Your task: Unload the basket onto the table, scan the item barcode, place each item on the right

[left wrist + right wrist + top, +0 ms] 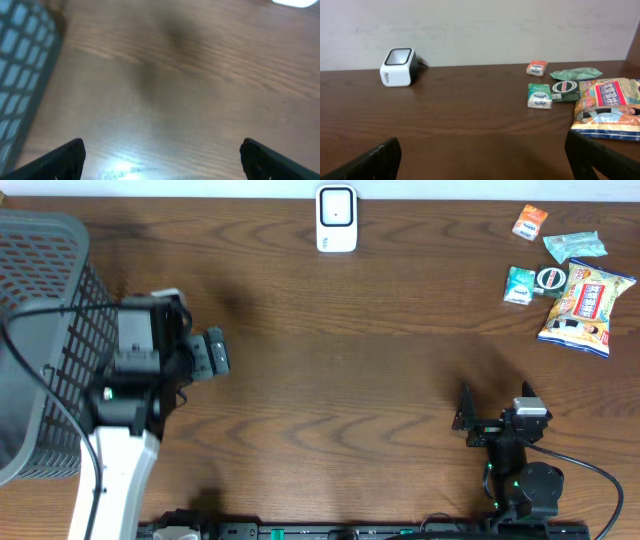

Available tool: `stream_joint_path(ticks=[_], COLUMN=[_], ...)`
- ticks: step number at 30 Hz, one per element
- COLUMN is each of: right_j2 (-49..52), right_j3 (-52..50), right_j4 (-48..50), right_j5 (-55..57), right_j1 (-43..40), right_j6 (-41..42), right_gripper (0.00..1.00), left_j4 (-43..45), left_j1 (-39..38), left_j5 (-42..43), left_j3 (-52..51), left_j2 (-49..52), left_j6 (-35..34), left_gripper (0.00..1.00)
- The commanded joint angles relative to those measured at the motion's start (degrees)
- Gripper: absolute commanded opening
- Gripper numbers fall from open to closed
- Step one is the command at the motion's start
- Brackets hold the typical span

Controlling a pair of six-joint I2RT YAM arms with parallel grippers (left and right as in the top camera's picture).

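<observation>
Right gripper (496,398) wide open, nothing in it; the snack bag (587,305) sits ahead to its right, the scanner (337,218) far ahead-left. Left gripper (212,352) gapes empty too, basket (50,280) just beside it.

With jaws spread wide, left claw (222,352) and right claw (495,402) hover.

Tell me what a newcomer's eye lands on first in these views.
The loudest spot is the big snack bag at the far right corner of the table, with smaller packets huddled beside it. A white scanner stands alone at the middle of the far edge. A grey mesh basket fills the left end.
</observation>
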Motion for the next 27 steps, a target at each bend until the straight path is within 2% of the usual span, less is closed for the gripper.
stream_joint_path(ticks=[1, 10, 18, 27], right_j2=[-0.39, -0.39, -0.39, -0.39], right_j3=[-0.02, -0.02, -0.02, -0.02], right_j4=[-0.28, -0.28, -0.28, -0.28], right_j5=[0.24, 0.24, 0.24, 0.24], right_j1=[-0.24, -0.24, -0.24, -0.24], right_j6=[0.63, 0.63, 0.63, 0.63], right_gripper=[0.99, 0.99, 0.99, 0.99], left_j4=[7.21, 17.68, 18.93, 22.36], left_j1=[0.20, 0.20, 0.24, 0.24], left_j5=[6.23, 7.37, 7.15, 7.15], left_j3=[-8.74, -25.09, -34.40, -40.30], left_j2=[-7.69, -26.73, -44.24, -53.09], left_j6=[10.21, 10.19, 10.60, 10.34], left_gripper=[0.98, 0.98, 0.98, 0.98])
